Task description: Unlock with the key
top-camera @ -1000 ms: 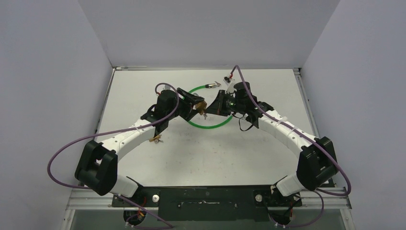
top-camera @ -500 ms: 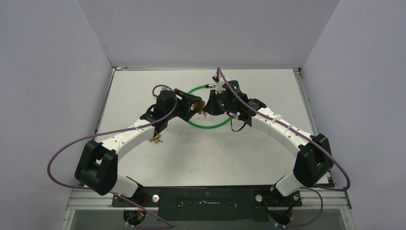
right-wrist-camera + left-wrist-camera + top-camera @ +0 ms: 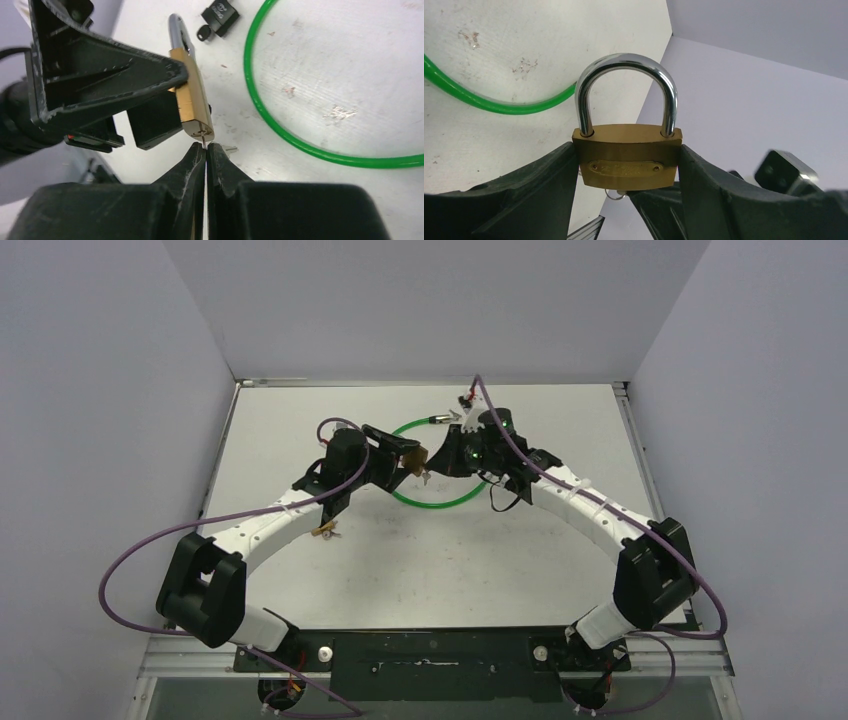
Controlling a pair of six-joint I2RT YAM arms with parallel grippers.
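My left gripper (image 3: pixel 626 165) is shut on a brass padlock (image 3: pixel 628 155) with a closed steel shackle (image 3: pixel 624 65), holding it above the table. In the right wrist view the padlock (image 3: pixel 192 97) hangs with its keyhole end down. My right gripper (image 3: pixel 205 146) is shut on a thin key (image 3: pixel 204 141) whose blade sits in the keyhole. In the top view the two grippers meet near the table's middle back, left (image 3: pixel 415 462), right (image 3: pixel 440 460). A key ring (image 3: pixel 615 195) shows below the lock body.
A green cable loop (image 3: pixel 440 498) lies on the white table (image 3: pixel 400 560) under both grippers. A small black lock piece (image 3: pixel 220 20) lies beyond the padlock. A metal cable end (image 3: pixel 440 420) lies at the back. A small brown object (image 3: pixel 324 532) rests by the left arm.
My right gripper moved left toward the padlock, then drew back slightly. The left arm has barely moved.
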